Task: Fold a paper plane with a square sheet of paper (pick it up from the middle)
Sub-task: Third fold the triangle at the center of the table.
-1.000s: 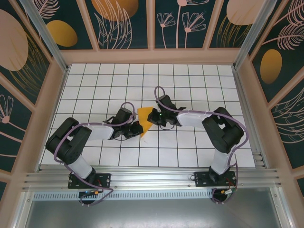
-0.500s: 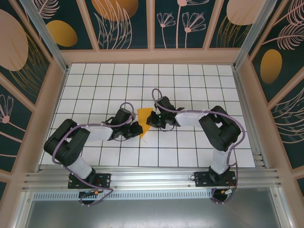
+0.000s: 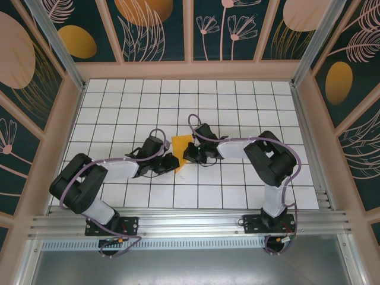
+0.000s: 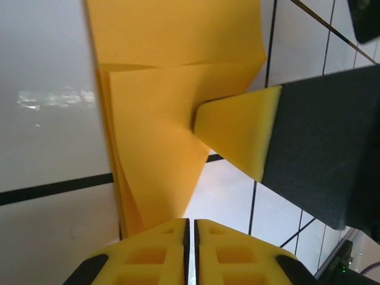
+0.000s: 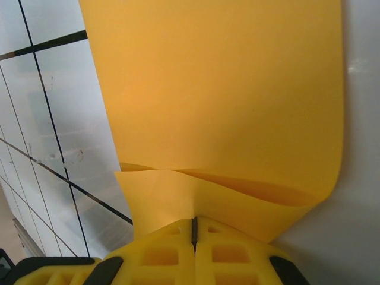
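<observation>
A white table (image 3: 237,113) ruled with black grid lines sits boxed in by dark teal wall panels (image 3: 160,29) printed with pale leaves and orange ovals, framed in light wood. Aluminium rails (image 3: 190,222) line its near edge.

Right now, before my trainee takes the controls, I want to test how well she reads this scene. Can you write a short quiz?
1. True or false: the orange paper lies flat and unfolded.
2. What is the right hand doing? A) hanging open above the table B) shut on the paper's edge C) resting on the other arm
3. Fill in: the paper sits ___ the left hand and the right hand.
Key: 1 false; 2 B; 3 between.
</observation>
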You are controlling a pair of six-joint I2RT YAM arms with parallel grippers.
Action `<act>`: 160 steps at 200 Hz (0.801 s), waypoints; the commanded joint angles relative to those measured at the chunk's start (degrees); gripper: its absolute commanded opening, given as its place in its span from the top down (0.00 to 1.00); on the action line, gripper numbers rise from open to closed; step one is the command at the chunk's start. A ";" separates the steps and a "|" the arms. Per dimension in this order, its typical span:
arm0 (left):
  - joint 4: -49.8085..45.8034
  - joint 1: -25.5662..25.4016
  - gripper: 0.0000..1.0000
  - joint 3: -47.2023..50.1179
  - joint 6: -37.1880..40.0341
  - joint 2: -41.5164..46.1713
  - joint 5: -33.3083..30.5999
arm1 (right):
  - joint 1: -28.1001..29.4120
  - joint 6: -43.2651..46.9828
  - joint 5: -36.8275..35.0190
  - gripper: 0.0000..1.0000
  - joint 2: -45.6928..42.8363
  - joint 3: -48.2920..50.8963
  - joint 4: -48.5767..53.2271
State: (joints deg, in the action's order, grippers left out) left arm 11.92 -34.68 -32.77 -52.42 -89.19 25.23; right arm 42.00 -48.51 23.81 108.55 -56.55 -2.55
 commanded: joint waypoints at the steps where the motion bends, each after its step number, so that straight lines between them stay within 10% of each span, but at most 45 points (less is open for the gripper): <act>1: 1.42 -0.75 0.85 0.86 -0.93 0.44 1.28 | 0.37 -0.95 -0.64 0.96 0.85 1.04 0.17; 160: -4.55 -0.80 0.94 0.16 1.18 -3.93 -8.27 | 1.35 0.76 -0.31 0.94 -4.54 1.00 -1.46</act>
State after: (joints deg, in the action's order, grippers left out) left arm 11.33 -35.29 -32.62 -52.58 -91.48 20.95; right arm 42.11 -50.65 23.64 107.53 -56.10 -3.62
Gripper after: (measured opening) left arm 0.071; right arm 0.061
